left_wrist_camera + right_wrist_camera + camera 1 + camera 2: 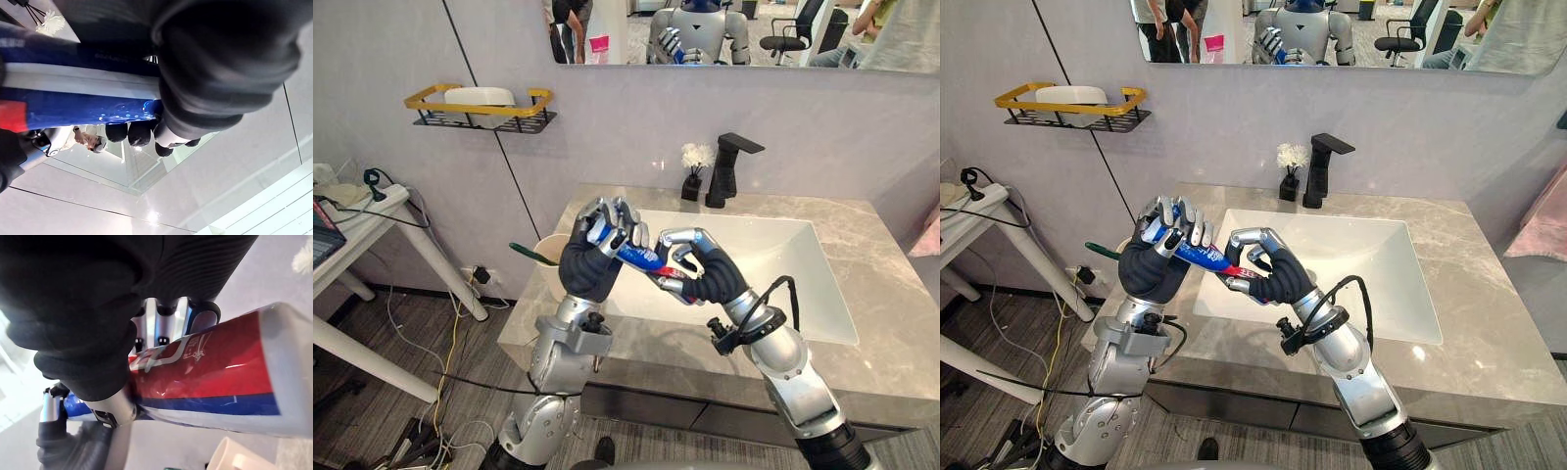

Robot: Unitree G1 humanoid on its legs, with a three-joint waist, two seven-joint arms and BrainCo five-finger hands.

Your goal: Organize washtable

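Observation:
A blue, red and white toothpaste tube (pixel 636 257) hangs in the air over the left edge of the sink, held at both ends. My left hand (pixel 592 257) is curled round its blue end (pixel 78 105). My right hand (pixel 697 266) is curled round its red end (pixel 215 367). Behind my left hand stands a cream cup (pixel 545 253) on the counter, with a green toothbrush (pixel 530 254) leaning out of it to the left.
The white sink basin (pixel 754 264) sits in a grey marble counter (pixel 891 323). A black tap (pixel 729 168) and a small black vase of white flowers (pixel 694 168) stand at the back. A yellow-rimmed wall shelf (pixel 480 106) holds a white object. A white table (pixel 352 220) stands at the left.

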